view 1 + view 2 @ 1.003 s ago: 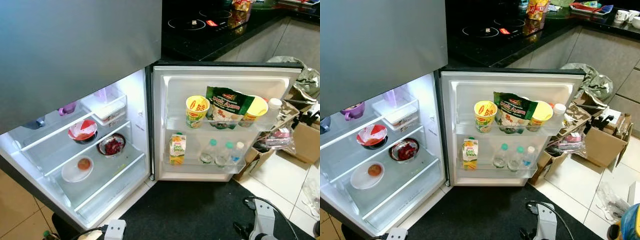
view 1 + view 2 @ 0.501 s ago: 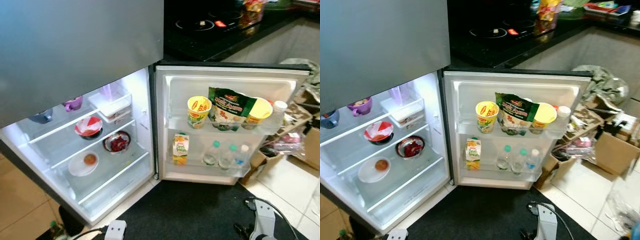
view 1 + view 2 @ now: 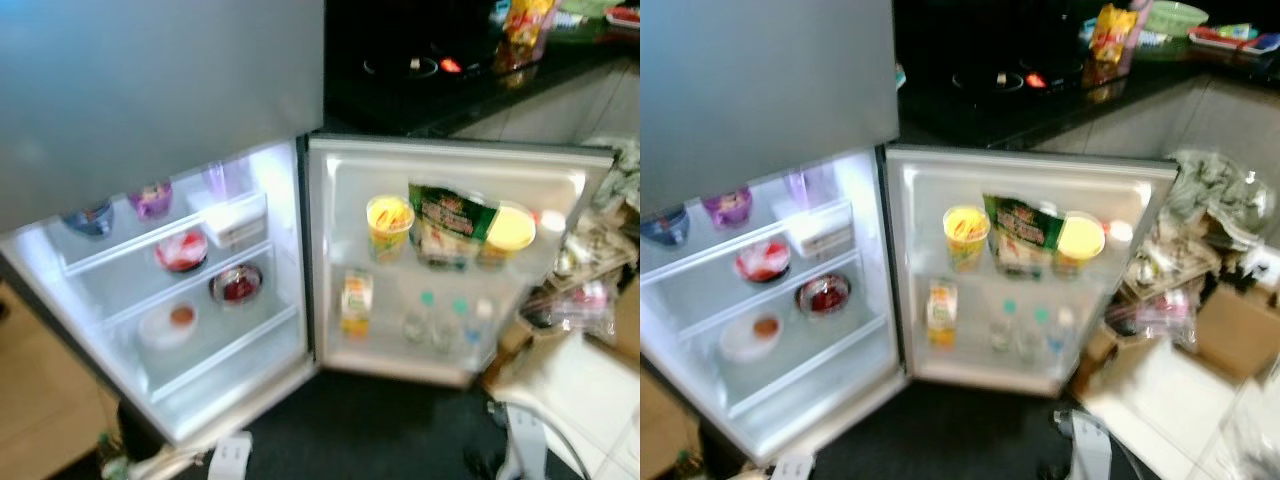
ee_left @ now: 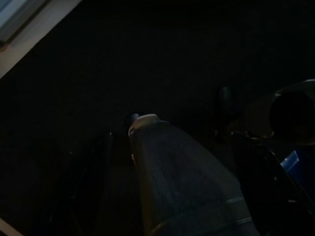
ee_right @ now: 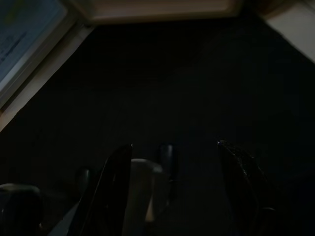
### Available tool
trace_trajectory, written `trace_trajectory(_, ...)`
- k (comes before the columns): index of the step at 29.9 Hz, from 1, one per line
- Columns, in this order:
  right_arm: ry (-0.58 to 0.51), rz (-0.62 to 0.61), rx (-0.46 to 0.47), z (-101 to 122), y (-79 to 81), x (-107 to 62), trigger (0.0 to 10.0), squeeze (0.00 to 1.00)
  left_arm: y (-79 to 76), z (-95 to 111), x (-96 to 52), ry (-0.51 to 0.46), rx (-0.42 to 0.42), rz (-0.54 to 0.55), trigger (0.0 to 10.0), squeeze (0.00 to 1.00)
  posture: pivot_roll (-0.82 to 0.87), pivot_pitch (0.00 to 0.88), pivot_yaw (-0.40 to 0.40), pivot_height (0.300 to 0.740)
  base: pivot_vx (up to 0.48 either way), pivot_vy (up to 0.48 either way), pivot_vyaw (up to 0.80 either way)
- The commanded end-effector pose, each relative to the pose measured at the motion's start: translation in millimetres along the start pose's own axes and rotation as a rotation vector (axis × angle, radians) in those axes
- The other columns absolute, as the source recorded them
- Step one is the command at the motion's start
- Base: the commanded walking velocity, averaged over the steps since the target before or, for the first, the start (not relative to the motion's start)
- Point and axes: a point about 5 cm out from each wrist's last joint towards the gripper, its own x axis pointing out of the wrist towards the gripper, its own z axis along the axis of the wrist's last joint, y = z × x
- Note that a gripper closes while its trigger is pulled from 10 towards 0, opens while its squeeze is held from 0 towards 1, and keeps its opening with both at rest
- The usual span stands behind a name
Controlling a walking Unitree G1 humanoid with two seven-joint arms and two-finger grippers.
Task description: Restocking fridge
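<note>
The fridge point(image 3: 200, 330) stands open and lit, blurred in both eye views. Its shelves hold a purple cup point(image 3: 150, 198), a red-and-white bowl point(image 3: 182, 250), a dark bowl of red food point(image 3: 237, 287) and a white plate point(image 3: 168, 324). The door point(image 3: 1025, 290) carries a yellow cup point(image 3: 389, 222), a green packet point(image 3: 447, 222), a juice carton point(image 3: 356, 302) and small bottles point(image 3: 445, 318). In the dark left wrist view my left gripper point(image 4: 177, 140) is open, its fingers wide apart. My right gripper point(image 5: 173, 145) hangs open over the mat.
A black mat point(image 3: 380, 430) lies before the fridge. Cardboard boxes and bags point(image 3: 1210, 300) crowd the floor to the right of the door. Behind is a black counter with a hob point(image 3: 1010, 80). Tan floor tiles point(image 3: 40, 420) lie to the left.
The whole picture has shifted and blurred, so the camera has moved. The things in the fridge and on the door keep their places.
</note>
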Motion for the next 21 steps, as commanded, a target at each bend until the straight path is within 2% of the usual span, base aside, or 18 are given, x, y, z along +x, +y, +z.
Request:
trace_trajectory(1,-0.007,0.004,-0.014,0.9,2.5,0.8,10.0,0.0,-1.9,-11.6,-1.6,0.046,0.001,-0.009,10.0,0.0,-0.05,0.0,-0.007,0.74,0.0,-0.349,0.0)
trace_trajectory(21,-0.028,0.022,-0.021,2.8,-0.3,-0.6,10.0,0.0,-1.7,-11.0,-1.7,0.048,0.015,-0.019,10.0,0.0,-0.06,0.0,-0.006,0.74,0.0,-0.349,0.0)
